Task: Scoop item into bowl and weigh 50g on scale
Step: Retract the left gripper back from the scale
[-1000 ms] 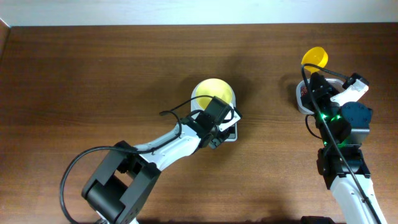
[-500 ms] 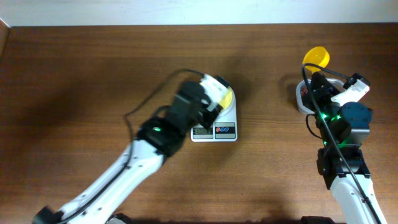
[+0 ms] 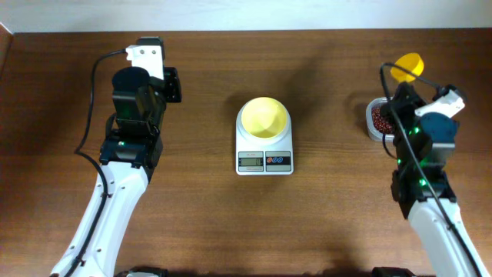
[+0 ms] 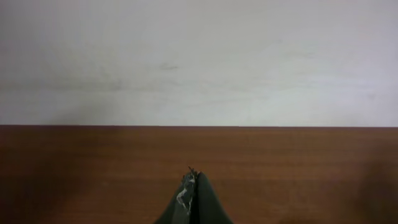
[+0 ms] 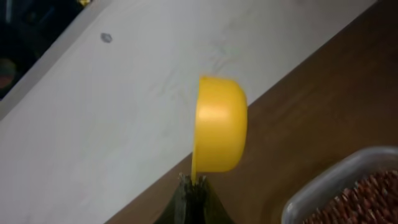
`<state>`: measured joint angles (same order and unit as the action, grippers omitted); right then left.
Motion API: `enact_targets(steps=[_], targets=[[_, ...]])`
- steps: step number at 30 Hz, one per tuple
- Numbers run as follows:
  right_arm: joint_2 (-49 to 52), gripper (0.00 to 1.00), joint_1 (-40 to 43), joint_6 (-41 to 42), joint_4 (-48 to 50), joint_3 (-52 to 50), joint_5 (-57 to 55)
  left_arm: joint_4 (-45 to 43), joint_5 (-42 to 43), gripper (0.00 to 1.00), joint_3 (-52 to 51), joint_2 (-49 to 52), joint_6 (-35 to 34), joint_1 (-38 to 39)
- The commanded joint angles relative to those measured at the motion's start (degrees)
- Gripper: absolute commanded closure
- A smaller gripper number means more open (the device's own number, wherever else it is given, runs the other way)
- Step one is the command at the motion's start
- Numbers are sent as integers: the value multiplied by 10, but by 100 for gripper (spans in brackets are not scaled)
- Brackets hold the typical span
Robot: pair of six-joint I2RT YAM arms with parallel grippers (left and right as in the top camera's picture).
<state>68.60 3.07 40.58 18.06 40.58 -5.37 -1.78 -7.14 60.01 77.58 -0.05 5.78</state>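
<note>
scale (image 3: 264,161): small white rectangular digital kitchen scale with a grey display and red and blue round buttons. It stands at the middle of the brown wooden table (image 3: 200,223), with its front toward the near edge.
bowl (image 3: 264,118): small round pale yellow plastic bowl, upright on the scale's platform and about as wide as it.
beans (image 3: 379,116): small dark red-brown beans in a loose heap inside the tub. They are at the right side of the table, well apart from the scale.
tub (image 3: 370,128): clear plastic tub with rounded corners, on the table just beside the right arm.
scoop (image 5: 217,124): bright yellow plastic scoop with a round cup turned on its side. It is in the air just beyond the tub, on the wall side.
right gripper (image 5: 194,182): clenched on the thin handle of the scoop, with the cup sticking out past the fingertips.
left gripper (image 4: 191,182): fingers pressed together with nothing between them. It is above bare wood at the left of the table, pointing at the white wall (image 4: 199,62), well apart from the scale.
</note>
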Motion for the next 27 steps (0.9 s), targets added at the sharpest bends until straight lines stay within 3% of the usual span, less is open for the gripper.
enact_targets(steps=[1,7,12,13,16,17,20,24,27], targets=[[34,96,4,1,2,49,-14,2,-7,99,9,6,-6,-3],[41,96,4,-2,-20,55,-2,51,-13,95,9,6,-6,-3],[20,96,4,-29,-55,55,38,99,-13,75,9,7,-6,-3],[7,96,5,-29,-79,55,38,104,-13,66,9,9,-6,-3],[-37,96,5,-29,-152,55,38,102,-13,28,9,22,-6,-3],[-57,96,4,-29,-174,55,38,99,-13,1,9,29,-6,-3],[-93,96,4,-37,-197,55,43,99,-13,1,9,40,-6,-3],[-96,96,4,-126,-222,55,71,158,19,1,9,41,-5,-3],[-93,96,4,-143,-235,55,27,234,100,1,9,39,75,-3]])
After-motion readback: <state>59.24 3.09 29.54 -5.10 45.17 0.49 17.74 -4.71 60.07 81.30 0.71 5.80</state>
